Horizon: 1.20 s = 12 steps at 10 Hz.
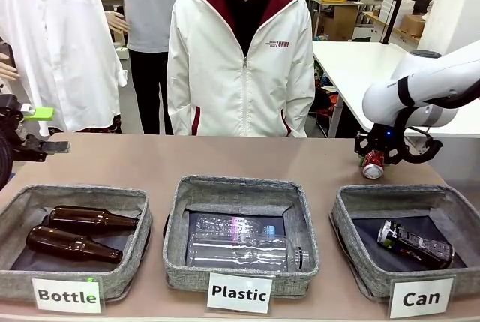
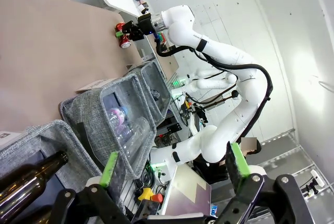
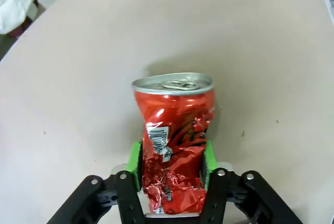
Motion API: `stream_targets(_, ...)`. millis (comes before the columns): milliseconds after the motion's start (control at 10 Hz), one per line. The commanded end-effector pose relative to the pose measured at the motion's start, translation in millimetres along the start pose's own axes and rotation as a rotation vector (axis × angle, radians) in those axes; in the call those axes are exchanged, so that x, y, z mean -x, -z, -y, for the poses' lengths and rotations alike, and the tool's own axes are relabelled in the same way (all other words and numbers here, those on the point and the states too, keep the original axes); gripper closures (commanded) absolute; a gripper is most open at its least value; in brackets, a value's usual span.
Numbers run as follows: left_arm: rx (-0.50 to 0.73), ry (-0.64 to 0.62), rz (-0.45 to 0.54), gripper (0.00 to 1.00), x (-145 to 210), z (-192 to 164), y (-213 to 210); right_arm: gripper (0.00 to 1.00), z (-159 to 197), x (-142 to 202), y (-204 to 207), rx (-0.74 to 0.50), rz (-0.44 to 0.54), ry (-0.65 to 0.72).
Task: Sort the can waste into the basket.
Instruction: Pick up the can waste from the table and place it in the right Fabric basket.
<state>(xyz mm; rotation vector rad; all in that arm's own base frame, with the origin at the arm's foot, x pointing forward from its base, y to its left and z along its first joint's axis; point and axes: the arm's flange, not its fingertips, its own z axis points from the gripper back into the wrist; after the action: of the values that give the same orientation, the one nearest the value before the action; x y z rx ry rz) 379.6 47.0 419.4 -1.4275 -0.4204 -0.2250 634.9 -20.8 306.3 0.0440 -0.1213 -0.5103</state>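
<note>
A crushed red can [image 3: 175, 140] with a silver end lies on the table at the far right [image 1: 373, 164], behind the grey basket [image 1: 352, 254] with the "Can" card. My right gripper [image 3: 172, 158] is shut on the red can, its green pads [image 3: 135, 161] pressing both sides. Inside that basket lies the dark can [image 1: 415, 243] with coloured print. The left gripper [image 2: 172, 164] is open at the far left edge of the table [image 1: 34, 130], with nothing between its fingers. The left wrist view shows the right gripper [image 2: 128, 30] on the red can [image 2: 122, 33] far off.
A "Bottle" basket [image 1: 19, 213] at the left holds two brown glass bottles [image 1: 75, 232]. The "Plastic" basket [image 1: 176, 217] in the middle holds clear plastic bottles [image 1: 240, 243]. A person in a white jacket [image 1: 240, 59] stands at the far side. Bare brown tabletop [image 1: 225, 157] lies behind the baskets.
</note>
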Motion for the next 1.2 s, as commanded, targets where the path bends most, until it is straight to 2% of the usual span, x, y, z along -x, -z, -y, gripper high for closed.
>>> stream_targets(0,0.007,0.018,-0.005,0.0,1.0,2.4,-1.2,1.0,-4.3,-4.0,-6.6,0.017,-0.014,0.025)
stream_targets(500,0.007,0.018,-0.005,0.0,1.0,2.4,-1.2,1.0,-4.4,-0.7,-12.0,0.019,-0.025,0.012)
stream_targets(700,0.007,0.018,-0.005,0.0,1.0,2.4,-1.2,1.0,-2.7,7.8,-29.3,-0.004,-0.016,-0.013)
stream_targets(900,0.007,0.018,-0.005,0.0,1.0,2.4,-1.2,1.0,6.4,29.7,-76.2,-0.054,-0.031,-0.121)
stream_targets(1100,0.007,0.018,-0.005,0.0,1.0,2.4,-1.2,1.0,20.1,74.6,-138.6,-0.059,-0.032,-0.345)
